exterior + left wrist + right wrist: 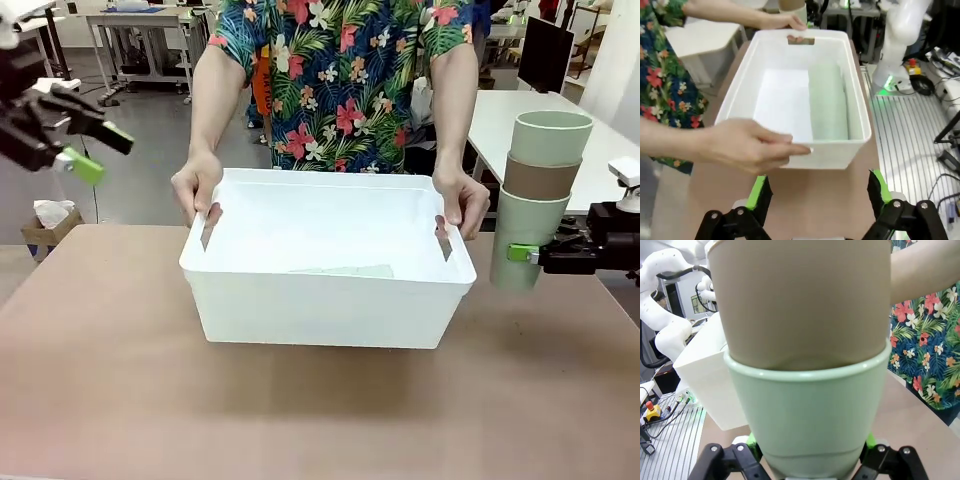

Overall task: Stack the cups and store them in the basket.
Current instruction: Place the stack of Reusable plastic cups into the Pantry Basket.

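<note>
Front view: the basket [320, 310] is held up above the counter [320, 420], with the person's hands [195, 185] on its handle slots. At the counter's right edge, the right tool [525, 254] clamps the lowest of an upright stack of cups [540, 190]. The left tool [103, 150] hangs wide and empty.

Left wrist view: mint cups [827, 102] lie inside the basket.

Right wrist view: a brown cup [800, 300] is nested in the gripped one.

Held so low, the stack may tip or clip the rim.

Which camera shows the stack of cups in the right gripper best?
The front view: the whole stack of cups stands upright in the right gripper, green, brown, green. The right wrist view crops it at the brown cup; the left wrist view catches a sliver beyond the basket.
</note>
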